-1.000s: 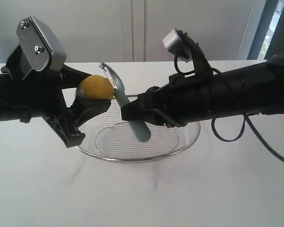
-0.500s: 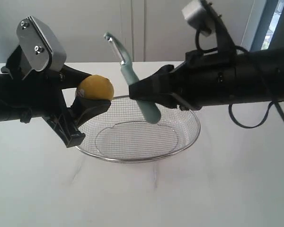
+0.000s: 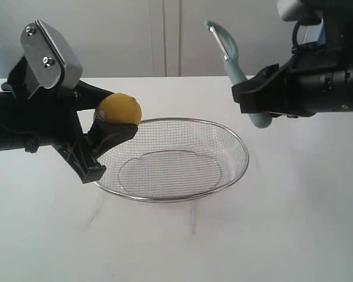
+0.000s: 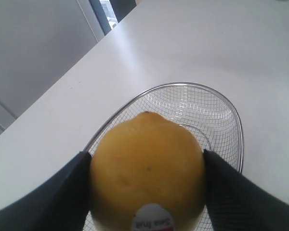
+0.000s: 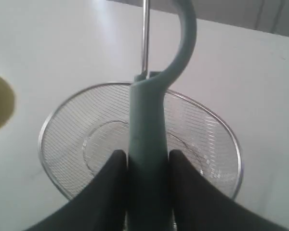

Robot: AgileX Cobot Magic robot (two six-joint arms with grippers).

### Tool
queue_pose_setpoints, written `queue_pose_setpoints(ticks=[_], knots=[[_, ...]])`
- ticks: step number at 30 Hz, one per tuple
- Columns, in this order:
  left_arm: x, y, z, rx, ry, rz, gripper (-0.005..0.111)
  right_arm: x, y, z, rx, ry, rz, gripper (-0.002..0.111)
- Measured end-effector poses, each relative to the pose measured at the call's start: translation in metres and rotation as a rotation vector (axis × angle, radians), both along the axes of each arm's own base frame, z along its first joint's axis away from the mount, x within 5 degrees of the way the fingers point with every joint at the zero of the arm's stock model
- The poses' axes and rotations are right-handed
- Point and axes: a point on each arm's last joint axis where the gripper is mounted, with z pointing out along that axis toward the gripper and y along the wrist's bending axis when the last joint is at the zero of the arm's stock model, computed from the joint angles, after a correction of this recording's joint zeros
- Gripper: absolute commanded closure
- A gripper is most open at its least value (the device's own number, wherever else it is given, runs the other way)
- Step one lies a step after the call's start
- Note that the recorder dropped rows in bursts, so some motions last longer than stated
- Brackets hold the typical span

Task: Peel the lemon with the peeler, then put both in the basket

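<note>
Basket (image 3: 223, 176) open above — lemon (image 3: 119, 109) over left rim

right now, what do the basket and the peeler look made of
The basket looks like bare metal wire mesh with a thicker shiny rim, see-through and glinting. The peeler: matte teal handle, probably plastic; thin silvery blade head, likely steel.

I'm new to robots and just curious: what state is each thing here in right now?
lemon, held in the air, sticker on, skin looks unpeeled.
peeler, held upright in the air, apart from the lemon.
basket, empty, upright.
left gripper, shut on the lemon.
right gripper, shut on the peeler.
</note>
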Motion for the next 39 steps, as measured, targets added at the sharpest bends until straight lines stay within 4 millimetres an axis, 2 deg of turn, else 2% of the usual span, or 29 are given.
queue_pose_setpoints(ticks=[9,17,26,35,39], knots=[[0.0,0.0,0.0,0.0,0.0,0.0,0.107,0.031,0.008,-0.055,-0.093,0.208,-0.021,0.108],[0.0,0.0,0.0,0.0,0.0,0.0,0.107,0.026,0.042,-0.076,-0.109,0.301,0.096,0.108],[0.0,0.0,0.0,0.0,0.0,0.0,0.107,0.011,0.069,-0.079,-0.077,0.332,0.174,0.108],[0.0,0.0,0.0,0.0,0.0,0.0,0.107,-0.002,0.087,-0.068,0.114,0.397,0.316,0.108],[0.0,0.0,0.0,0.0,0.0,0.0,0.107,-0.002,0.088,-0.066,0.142,0.397,0.323,0.108]])
